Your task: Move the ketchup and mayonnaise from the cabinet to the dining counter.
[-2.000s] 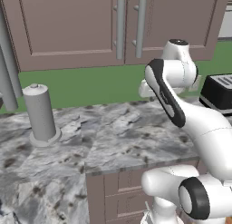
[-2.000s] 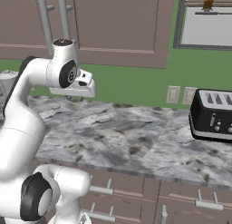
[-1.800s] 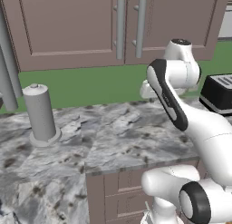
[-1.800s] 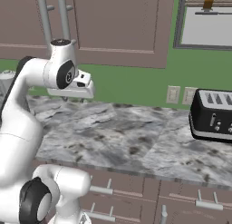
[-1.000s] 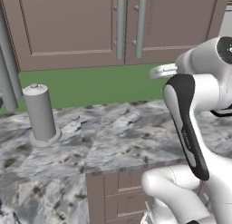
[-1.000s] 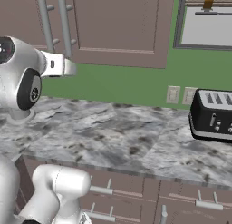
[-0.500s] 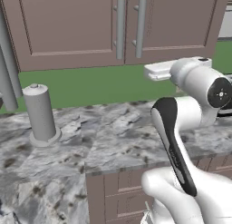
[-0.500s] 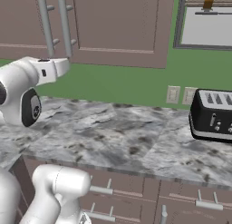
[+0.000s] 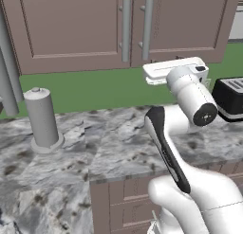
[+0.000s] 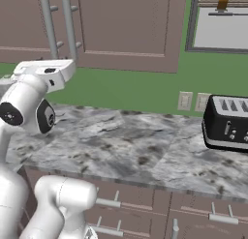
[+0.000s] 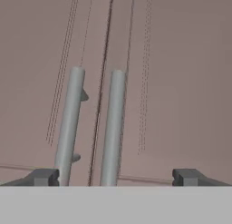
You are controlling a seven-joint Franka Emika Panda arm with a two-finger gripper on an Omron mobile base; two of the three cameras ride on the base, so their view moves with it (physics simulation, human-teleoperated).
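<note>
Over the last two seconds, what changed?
The arm swung its hand up off the worktop side to face the cabinet; the gripper is open, empty, aimed at the two bar handles. Doors stayed shut; toaster and paper towel holder unmoved.

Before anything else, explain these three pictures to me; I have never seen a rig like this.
This is a white robot arm in a rendered kitchen. Two pictures come from cameras behind it, left and right; the third looks out from its hand. Its tool is open and holds nothing, facing the cabinet with both doors shut, just before the two grey bar handles. On the marbled worktop stand a grey cylinder and a black toaster.
</note>
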